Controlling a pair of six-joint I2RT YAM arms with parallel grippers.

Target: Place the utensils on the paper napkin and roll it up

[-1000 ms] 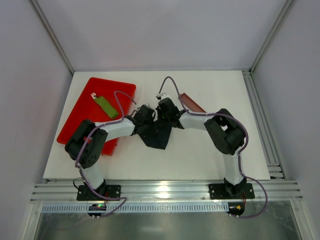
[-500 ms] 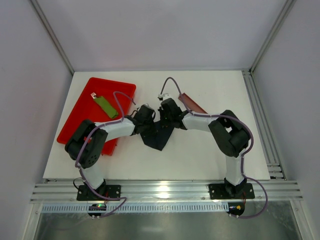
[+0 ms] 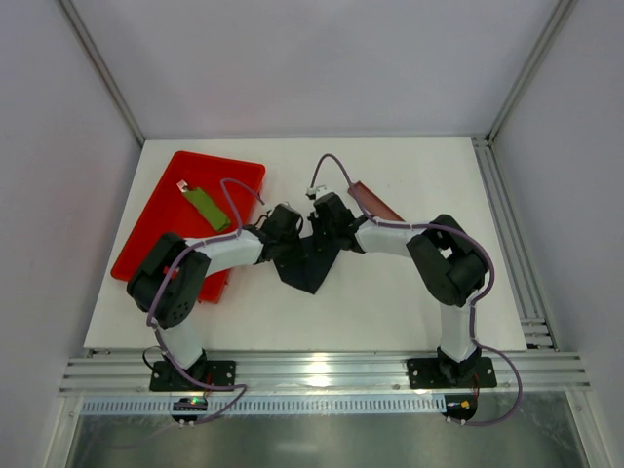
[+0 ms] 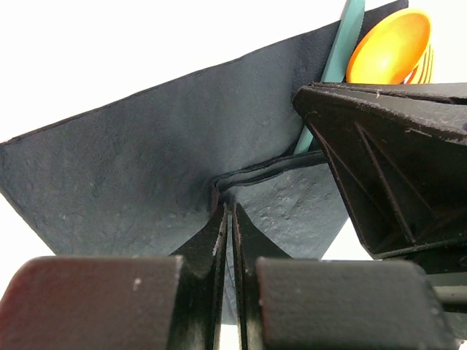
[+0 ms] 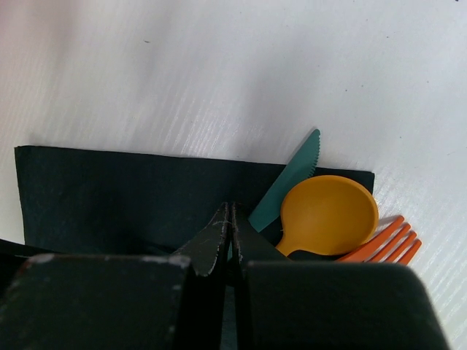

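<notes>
Finished closing the left pincer (image 4: 228, 211) within the last second, now pressed tight on a pinched-up pleat of the paper napkin (image 4: 131, 160). Kept the right pincer (image 5: 230, 215) fully shut all that while, tips down on the black sheet just beside the utensils (image 5: 321, 208); cannot tell whether any paper is nipped there. Moved the right wrist slightly right as well, going by the overhead view: no narrower a dark patch between the two wrists than a second ago. Probably means the placing is done and the rolling is under way, with a hold near both sides of the bundle.

Leaves the napkin mid-bench between the two pincers, folded over the handles, with only the teal knife (image 5: 288, 182), the orange spoon (image 5: 332, 219) and the fork (image 5: 387, 240) poking out past its far edge. Puts the pleat right at the left tips and the fold directly under the right ones. Leaves the red tray (image 3: 156, 219) with its green piece (image 3: 207, 208) well apart to the left, and the brown tray (image 3: 375, 202) just behind the right wrist
</notes>
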